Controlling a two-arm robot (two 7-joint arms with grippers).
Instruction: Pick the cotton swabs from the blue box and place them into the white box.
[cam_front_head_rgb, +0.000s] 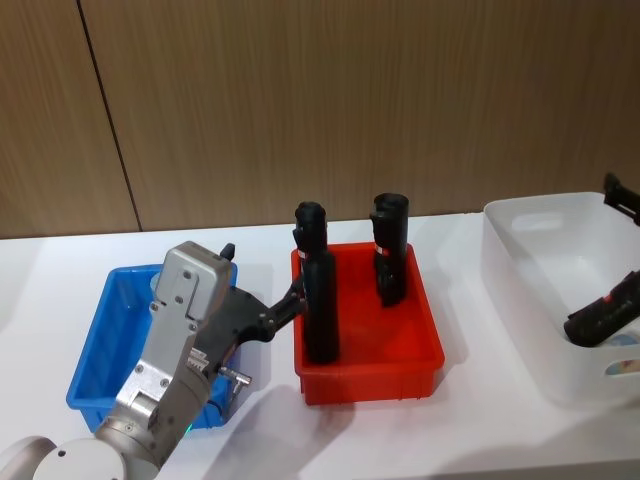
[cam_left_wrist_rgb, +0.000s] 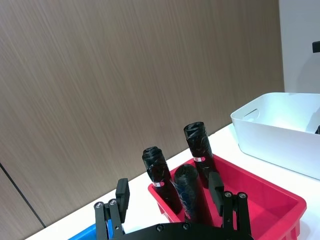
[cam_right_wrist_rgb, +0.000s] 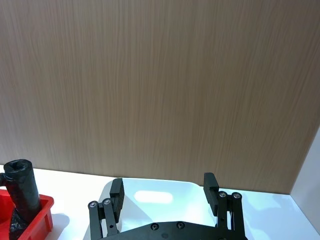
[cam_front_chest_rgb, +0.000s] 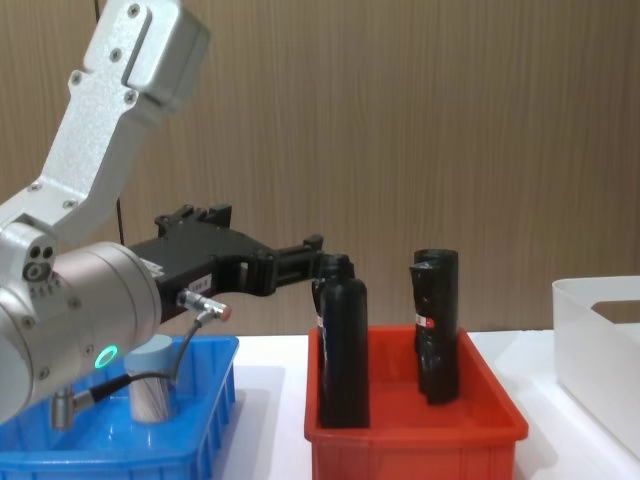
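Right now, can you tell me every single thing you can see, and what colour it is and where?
blue box: one, bright blue, robot's left side of the table
cotton swabs: one tub seen, clear with pale grey-blue lid, inside the blue box
red bin: one, red, middle of the table
black bottles: three, black, standing in the red bin
white box: one, see-through white, robot's right side
table: one, white, under everything
wall: brown wood panels, behind the table
left claw: black, open, above the blue box, pointing toward the red bin
right claw: black, open, at the white box
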